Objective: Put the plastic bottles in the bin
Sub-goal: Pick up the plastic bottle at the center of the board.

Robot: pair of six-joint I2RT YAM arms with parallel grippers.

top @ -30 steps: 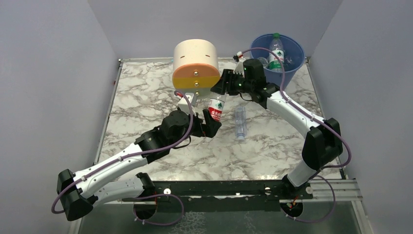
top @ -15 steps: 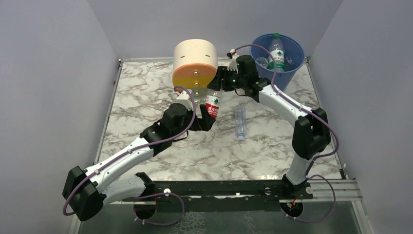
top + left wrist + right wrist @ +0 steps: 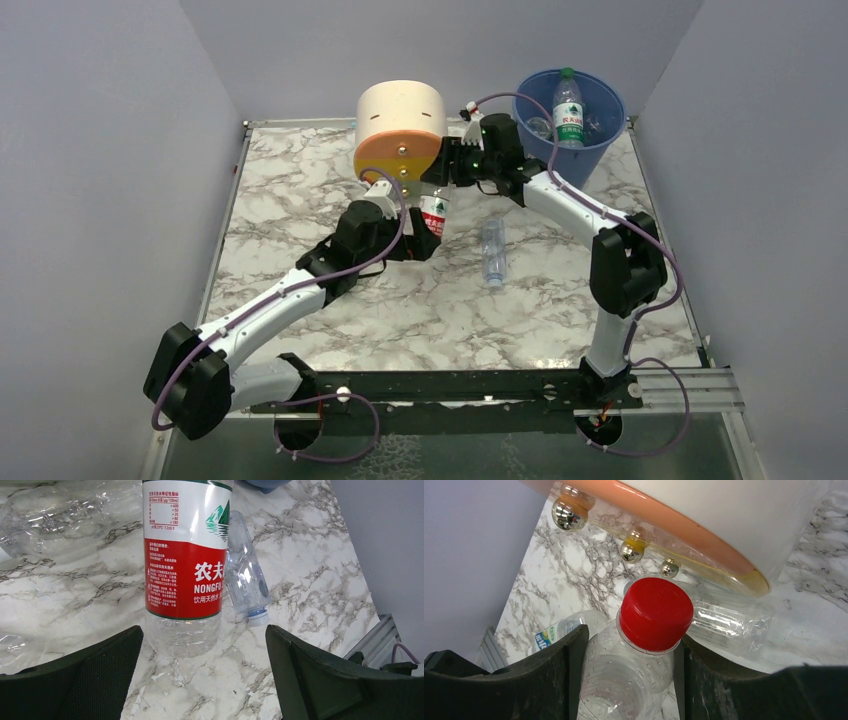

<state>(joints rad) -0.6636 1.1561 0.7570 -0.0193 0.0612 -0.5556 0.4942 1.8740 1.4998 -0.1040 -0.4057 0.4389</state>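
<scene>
I have the red-label bottle (image 3: 433,213) caught high up by the right gripper (image 3: 630,645). On the right wrist camera both fingers (image 3: 524,680) press against its shoulder just below the red cap (image 3: 655,612), so that hand is clamped on it. The left gripper (image 3: 202,635) is spread wide. The bottle's base sits between its two fingers with a clear gap on each side, so that hand grips nothing. I cannot tell whether the base touches the table (image 3: 310,545).

From above, the bottle leans slightly, just in front of the cream-and-orange drawer unit (image 3: 402,125) and close under its front edge. The bin (image 3: 600,145) stands at the far right corner of the table, hard by the walls, with a green-capped bottle (image 3: 567,100) upright inside it. The right arm itself stretches across the space between the held bottle and the bin. A blue-capped bottle (image 3: 492,250) lies on the marble just right of the left gripper, apart from the held one, with bare marble beyond it.

The right wrist camera shows a clear bottle (image 3: 724,625) lying under the drawer unit's rim, near three shiny knobs (image 3: 631,551). It also shows one with a blue-green label (image 3: 554,632) lying farther left. Only the left wrist camera shows the red label's small print.
</scene>
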